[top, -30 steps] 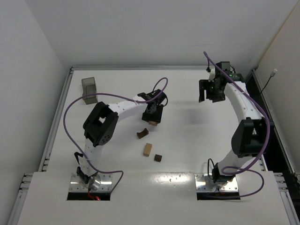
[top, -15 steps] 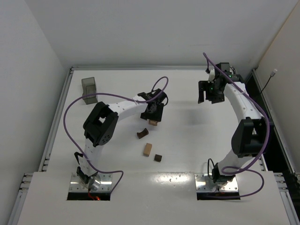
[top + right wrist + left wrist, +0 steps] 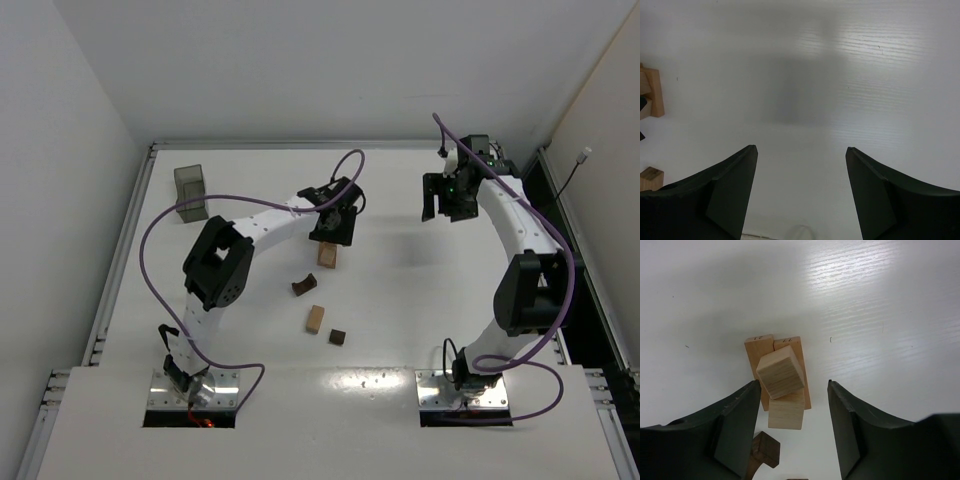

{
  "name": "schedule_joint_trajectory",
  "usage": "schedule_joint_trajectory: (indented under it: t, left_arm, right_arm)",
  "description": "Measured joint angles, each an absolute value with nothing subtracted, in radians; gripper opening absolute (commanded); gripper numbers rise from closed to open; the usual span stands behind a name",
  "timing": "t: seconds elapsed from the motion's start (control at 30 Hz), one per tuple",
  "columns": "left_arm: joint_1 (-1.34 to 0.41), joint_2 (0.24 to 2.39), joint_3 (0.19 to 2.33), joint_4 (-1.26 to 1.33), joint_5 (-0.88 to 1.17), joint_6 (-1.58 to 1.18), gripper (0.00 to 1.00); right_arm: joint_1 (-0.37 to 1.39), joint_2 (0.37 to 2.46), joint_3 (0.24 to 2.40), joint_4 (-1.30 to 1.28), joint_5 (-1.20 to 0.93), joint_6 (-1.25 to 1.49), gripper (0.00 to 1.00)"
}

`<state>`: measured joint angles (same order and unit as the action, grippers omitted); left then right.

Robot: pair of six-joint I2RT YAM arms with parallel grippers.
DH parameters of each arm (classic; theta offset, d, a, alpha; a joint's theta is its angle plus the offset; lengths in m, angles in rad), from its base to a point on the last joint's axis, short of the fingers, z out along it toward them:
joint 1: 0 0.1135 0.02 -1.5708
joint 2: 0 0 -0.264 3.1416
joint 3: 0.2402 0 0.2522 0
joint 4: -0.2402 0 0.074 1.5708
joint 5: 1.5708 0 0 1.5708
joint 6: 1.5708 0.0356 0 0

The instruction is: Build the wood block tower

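Note:
The wood block tower (image 3: 327, 255) stands mid-table. In the left wrist view it is two tan bars (image 3: 752, 347) lying side by side, a tan cube (image 3: 786, 412) on them and a second tan cube (image 3: 781, 371) on top, turned askew. My left gripper (image 3: 334, 224) is open and empty just above and behind the tower, its jaws (image 3: 794, 385) spread wider than the cubes. A dark arch (image 3: 304, 286), a tan block (image 3: 316, 319) and a dark cube (image 3: 338, 337) lie loose nearer the arms. My right gripper (image 3: 441, 204) is open and empty (image 3: 801, 150), raised at the far right.
A translucent grey bin (image 3: 190, 190) stands at the far left. The dark arch (image 3: 765, 452) lies close to the tower's near side. The tower's bars (image 3: 651, 92) and the loose tan block (image 3: 650, 179) show at the left edge of the right wrist view.
My left gripper has drawn back and up from the tower, leaving the top cube on it; the stack now shows uncovered. The right arm has barely moved.

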<state>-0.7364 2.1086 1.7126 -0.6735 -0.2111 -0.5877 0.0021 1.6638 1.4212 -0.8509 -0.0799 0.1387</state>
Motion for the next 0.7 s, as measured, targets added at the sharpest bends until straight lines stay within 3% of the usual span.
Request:
schedule_joint_trajectory:
  t: [0.7]
  left_arm:
    - [-0.736,2.114,1.697,-0.687,-0.253,-0.588,0.51]
  right_arm:
    - [0.002,1.664,1.421,-0.847,-0.080,0.139,0.69]
